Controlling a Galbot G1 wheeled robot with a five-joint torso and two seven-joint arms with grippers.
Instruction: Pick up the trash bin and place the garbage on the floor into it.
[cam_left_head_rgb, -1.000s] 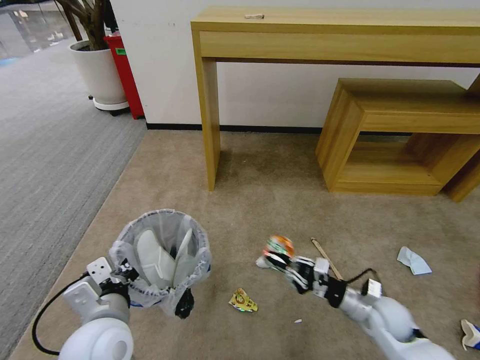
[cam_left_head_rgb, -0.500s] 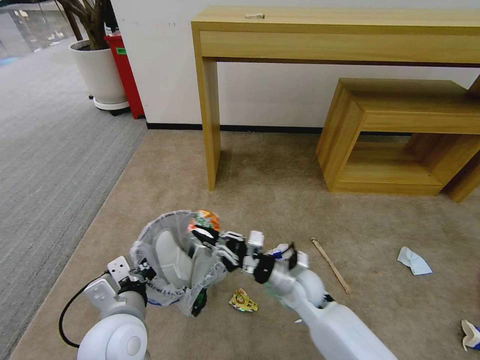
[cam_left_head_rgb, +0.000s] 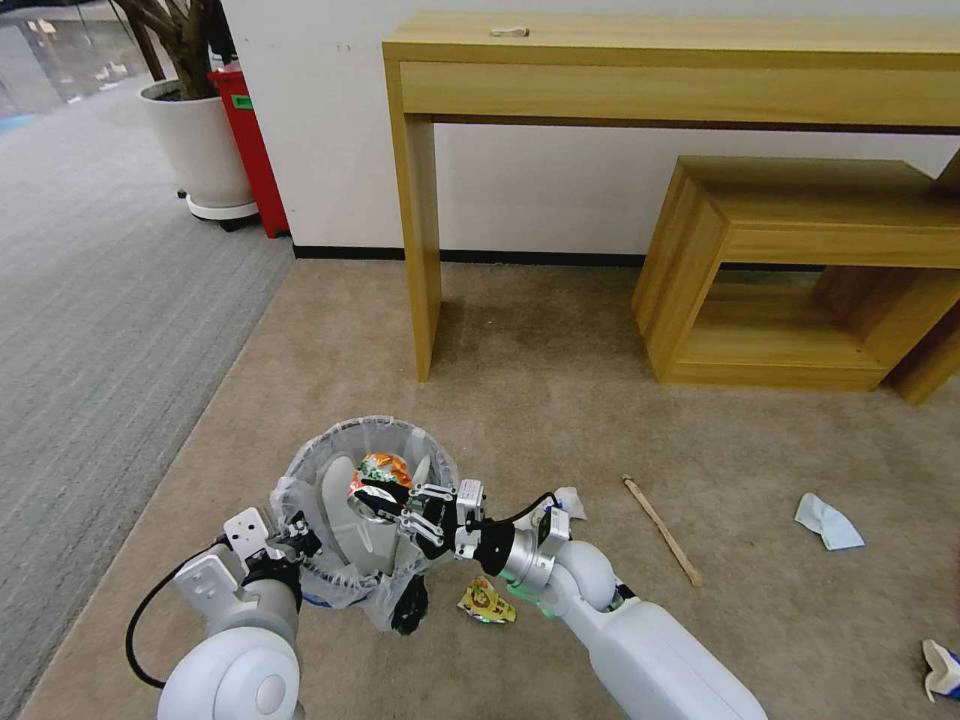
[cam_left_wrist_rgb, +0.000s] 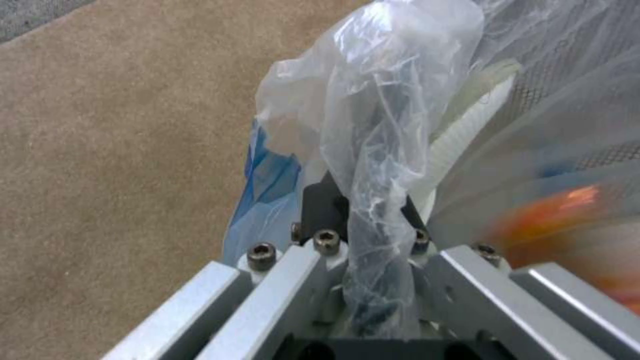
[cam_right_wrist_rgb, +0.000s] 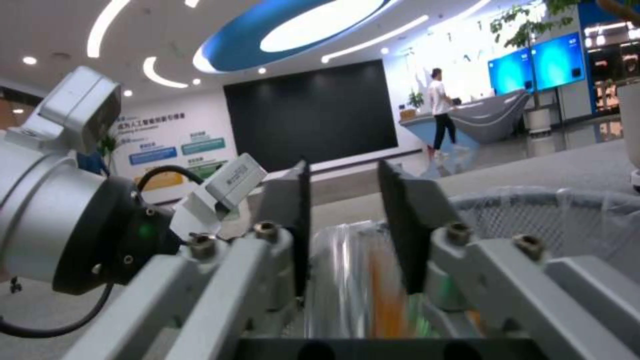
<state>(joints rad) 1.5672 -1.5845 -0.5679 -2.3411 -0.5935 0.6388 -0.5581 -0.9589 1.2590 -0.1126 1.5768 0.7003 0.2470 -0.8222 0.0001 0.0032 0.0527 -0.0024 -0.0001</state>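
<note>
Left gripper (cam_left_head_rgb: 290, 537): fingers clamped on trash bin (cam_left_head_rgb: 365, 520) rim, held off floor (cam_left_head_rgb: 560, 400).
Right gripper (cam_left_head_rgb: 375, 497): fingers releasing foil wrapper over bin mouth.
Done: slippers (cam_left_head_rgb: 345, 515) binned.
Left: wrapper (cam_left_head_rgb: 486, 602), stick (cam_left_head_rgb: 662, 529), tissue (cam_left_head_rgb: 827, 522).

Litter on beige floor (cam_left_head_rgb: 560, 400)

Blue and white litter (cam_left_head_rgb: 941, 668) is cut off by the right edge of the head view, its kind unclear. In the left wrist view an orange item (cam_left_wrist_rgb: 567, 210) inside the trash bin (cam_left_wrist_rgb: 573, 80) is only a blur behind the bag liner (cam_left_wrist_rgb: 373, 110), which hides the left gripper (cam_left_wrist_rgb: 363, 240) fingertips. In the right wrist view the foil wrapper between the right gripper (cam_right_wrist_rgb: 343, 225) fingers is streaked, its label unreadable
</note>
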